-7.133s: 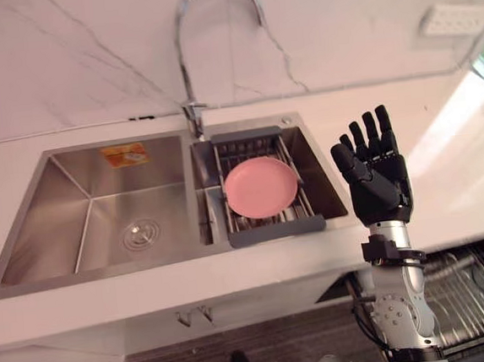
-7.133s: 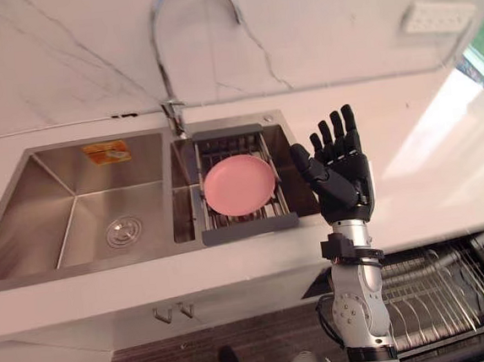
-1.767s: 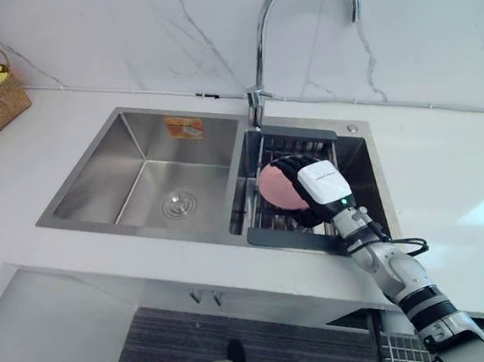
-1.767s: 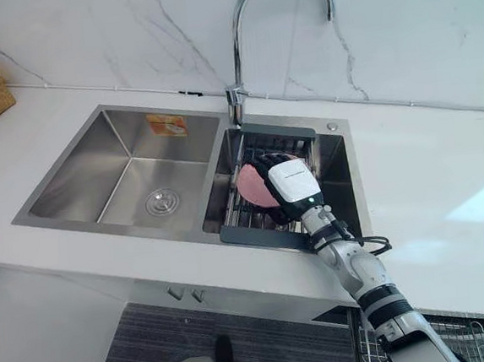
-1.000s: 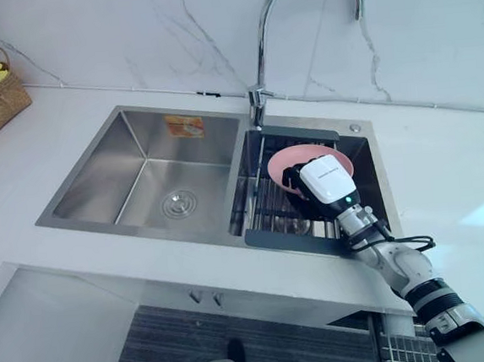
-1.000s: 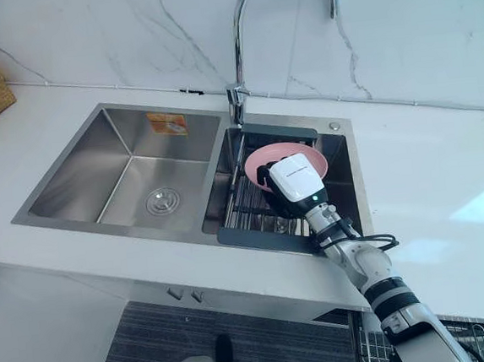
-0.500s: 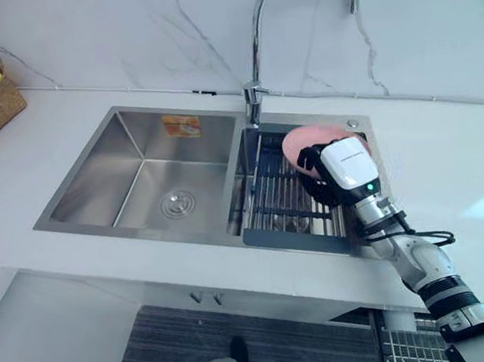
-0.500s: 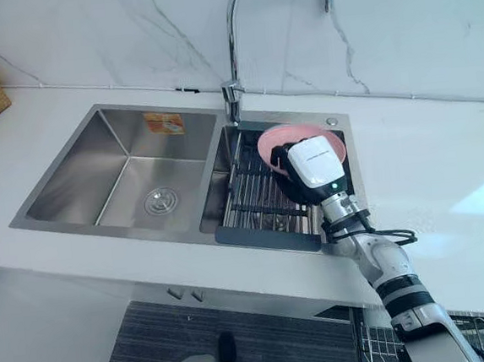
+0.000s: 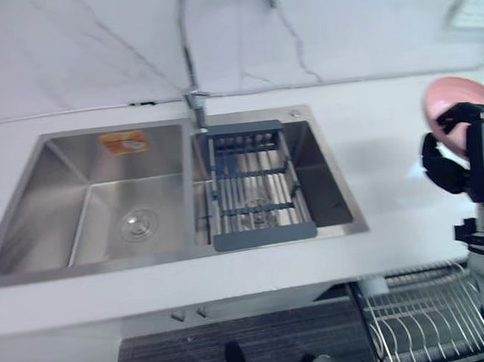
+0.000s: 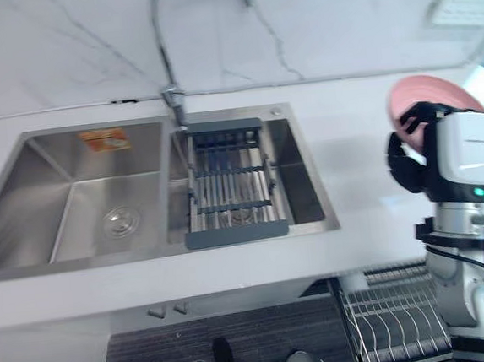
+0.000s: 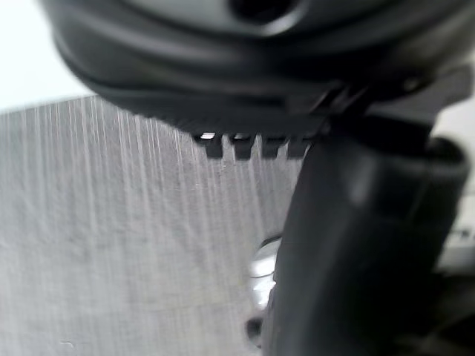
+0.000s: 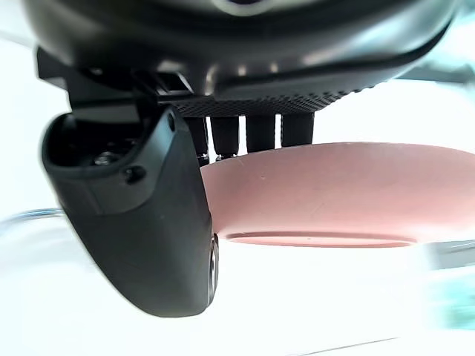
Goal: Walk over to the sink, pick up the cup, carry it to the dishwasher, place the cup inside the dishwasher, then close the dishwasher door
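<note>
A pink dish (image 9: 453,97) is up in the air at the right, above the white counter's right end. My right hand (image 10: 408,165) is shut on it, dark fingers curled over its near rim. In the right wrist view the fingers (image 12: 260,132) reach over the pink dish (image 12: 334,189) and the thumb (image 12: 141,222) stands beside it. The steel double sink (image 9: 173,261) lies to the left of the hand. My left hand (image 11: 349,245) hangs over grey floor, fingers straight and holding nothing.
A grey drain rack (image 9: 262,235) with no dish on it spans the sink's right basin, under a tall chrome faucet (image 9: 193,100). A pulled-out dishwasher rack (image 9: 415,318) of wire tines sits low at the right, below the counter edge. A white wall socket (image 9: 473,10) is up at the right.
My right hand has carried the pink dish up and away from the drain rack, rightwards over the counter. The whole picture has also swung, so the camera has moved.
</note>
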### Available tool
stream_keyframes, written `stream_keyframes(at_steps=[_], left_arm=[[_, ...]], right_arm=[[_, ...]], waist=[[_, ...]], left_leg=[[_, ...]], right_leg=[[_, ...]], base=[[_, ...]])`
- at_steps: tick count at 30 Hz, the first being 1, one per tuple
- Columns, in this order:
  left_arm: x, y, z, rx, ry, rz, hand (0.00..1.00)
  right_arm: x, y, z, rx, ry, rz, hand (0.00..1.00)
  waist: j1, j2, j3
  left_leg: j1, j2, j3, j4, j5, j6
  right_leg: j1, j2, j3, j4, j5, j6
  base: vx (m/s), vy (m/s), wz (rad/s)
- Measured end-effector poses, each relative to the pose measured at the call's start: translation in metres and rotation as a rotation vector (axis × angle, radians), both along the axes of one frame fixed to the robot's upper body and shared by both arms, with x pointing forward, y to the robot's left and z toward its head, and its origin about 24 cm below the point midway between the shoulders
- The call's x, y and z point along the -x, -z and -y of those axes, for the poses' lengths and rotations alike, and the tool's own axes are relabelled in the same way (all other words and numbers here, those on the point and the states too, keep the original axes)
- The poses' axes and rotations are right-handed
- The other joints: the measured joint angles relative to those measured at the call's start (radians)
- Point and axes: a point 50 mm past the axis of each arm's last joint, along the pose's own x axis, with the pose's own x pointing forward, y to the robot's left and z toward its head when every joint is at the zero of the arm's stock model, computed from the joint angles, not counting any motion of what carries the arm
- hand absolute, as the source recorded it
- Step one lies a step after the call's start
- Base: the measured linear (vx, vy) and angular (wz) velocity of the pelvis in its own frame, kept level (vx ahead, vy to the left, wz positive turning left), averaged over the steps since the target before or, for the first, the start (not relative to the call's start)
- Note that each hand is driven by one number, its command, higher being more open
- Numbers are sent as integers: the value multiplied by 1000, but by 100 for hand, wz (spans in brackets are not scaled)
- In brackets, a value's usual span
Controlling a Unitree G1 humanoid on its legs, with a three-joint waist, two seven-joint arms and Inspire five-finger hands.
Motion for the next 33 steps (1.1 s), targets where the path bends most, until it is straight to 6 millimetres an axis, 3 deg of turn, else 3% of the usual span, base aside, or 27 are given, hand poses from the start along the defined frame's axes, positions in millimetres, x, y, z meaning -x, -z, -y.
stream_keyframes(at_steps=[1,2,3,5,6,8,9,10,12,13,14,16,19,22,28,30,33], left_arm=[[1,0,-2,-9,-13,-7,100],[2,-1,-7,-28,-43,-31,100],[5,0,-11,-34,-93,-67,100],[9,-1,-18,-45,-137,-91,100],[12,-1,-20,-50,-176,-96,100],[15,-1,-22,-57,-214,-97,100],[16,-2,-27,-74,-242,-91,100],[17,-4,-32,-92,-267,-81,100],[17,-3,-31,-97,-316,-61,100],[17,-3,-30,-95,-322,-58,100],[17,-3,-31,-96,-330,-50,100],[16,-2,-29,-88,-378,-38,100],[17,1,-19,-59,-421,-36,100],[19,4,-6,-27,-446,-24,100],[22,5,5,3,-468,-9,100],[20,5,9,14,-467,0,100],[15,4,13,30,-449,24,100]], right_arm=[[2,1,2,-14,11,14,0],[7,3,6,-34,34,40,0],[17,7,12,-65,67,77,0],[27,10,17,-81,107,112,0],[33,10,21,-83,133,160,0],[39,10,22,-92,151,229,0],[41,11,20,-116,144,274,0],[39,13,16,-130,123,292,0],[20,19,1,-176,33,292,0],[17,20,-3,-184,12,283,0],[10,23,-11,-198,-41,266,0],[0,28,-27,-211,-139,203,0],[-2,48,-42,-231,-210,61,0],[0,55,-48,-229,-249,2,0],[-9,66,-74,-231,-384,-109,0],[-13,77,-87,-243,-447,-194,0],[-19,93,-92,-268,-461,-280,0]], waist=[[-9,-5,-1],[-27,-9,-3],[-34,-4,-6],[-62,-12,-8],[-75,-19,-13],[-83,-32,-22],[-83,-51,-34],[-78,-68,-45],[-46,-48,-56],[-39,-44,-60],[-32,-45,-59],[-20,-43,-57],[-23,-4,-37],[-26,19,-31],[-21,26,-26],[-19,31,-21],[-2,39,-6]], left_leg=[[0,8,26,0,-3,0],[-3,36,75,2,-5,1],[-13,76,140,3,-8,6],[-17,101,182,12,-9,7],[-32,122,212,35,-14,8],[-61,142,254,80,-26,11],[-91,156,288,135,-35,16],[-115,172,314,195,-50,11],[-146,264,378,314,-74,6],[-145,277,379,321,-78,-1],[-151,299,410,350,-91,-29],[-168,325,449,394,-98,-40],[-170,368,449,426,-91,-51],[-166,370,440,401,-75,-54],[-173,353,411,374,-49,-40],[-186,341,375,374,-43,-31],[-191,325,345,373,-42,-28]], right_leg=[[-15,7,-22,10,13,-19],[-36,27,-76,0,57,-67],[-69,35,-147,65,52,-117],[-76,-10,-210,221,-6,-126],[-71,-48,-219,312,-39,-116],[-47,-93,-218,369,-48,-103],[-7,-126,-215,361,-35,-101],[32,-137,-207,299,19,-87],[88,-22,-207,57,13,-55],[110,2,-205,-12,12,-43],[137,36,-202,-125,7,-23],[153,70,-188,-248,25,22],[182,117,-182,-314,51,20],[182,127,-186,-316,54,13],[190,126,-215,-318,56,12],[204,123,-248,-317,59,14],[223,117,-279,-314,59,15]], base=[[-84,-8,-121],[-143,-49,-146],[-135,-53,-141],[-113,-48,-97],[-55,-51,-79],[8,-108,-79],[32,-155,-86],[10,-227,-107],[-45,-252,-123],[-76,-242,-105],[-97,-248,-89],[-155,-248,-71],[-181,-146,-14],[-151,-49,4],[-81,0,16],[2,29,42],[16,44,33]])
